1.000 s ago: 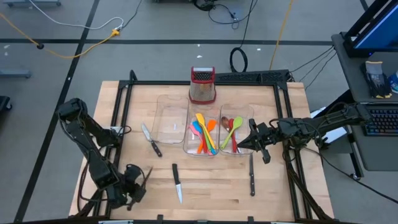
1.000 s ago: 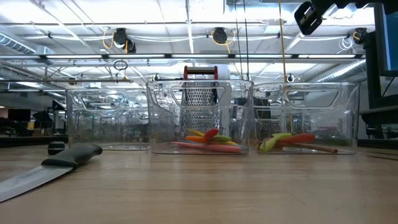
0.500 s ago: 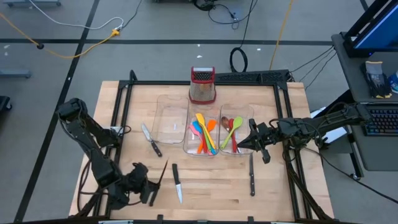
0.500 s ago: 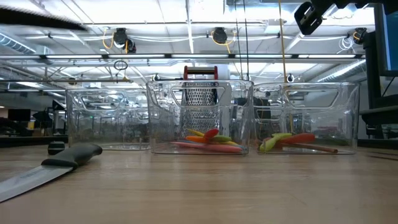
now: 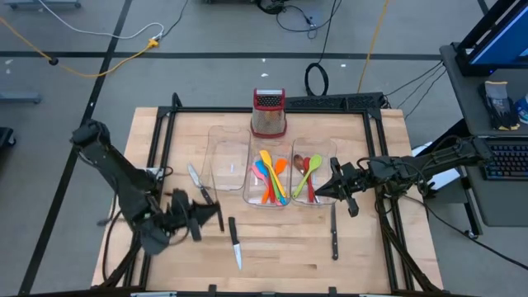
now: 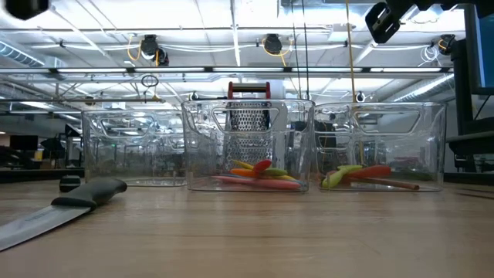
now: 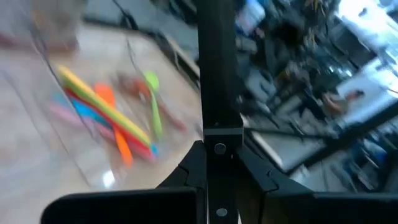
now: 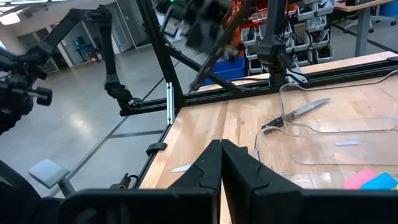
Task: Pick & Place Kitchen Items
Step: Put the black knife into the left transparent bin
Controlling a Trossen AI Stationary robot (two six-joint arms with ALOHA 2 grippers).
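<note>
Now left tool [image 5: 208,219] clamps black knife handle [image 7: 216,68], blade visible.

Three bins stand side by side across the middle of the bench [image 5: 371,247]: the left bin [image 5: 227,169] holds no utensils, the middle bin [image 5: 271,175] holds a heap of spoons and spatulas [image 5: 270,176], and the right bin [image 5: 312,173] holds a few more spoons [image 5: 308,173]. A grater [image 5: 268,113] stands behind the middle bin. One knife [image 5: 200,186] lies just left of the left bin, a second knife [image 5: 235,242] lies in front of it, and a third knife [image 5: 334,232] lies in front of the right bin.
</note>
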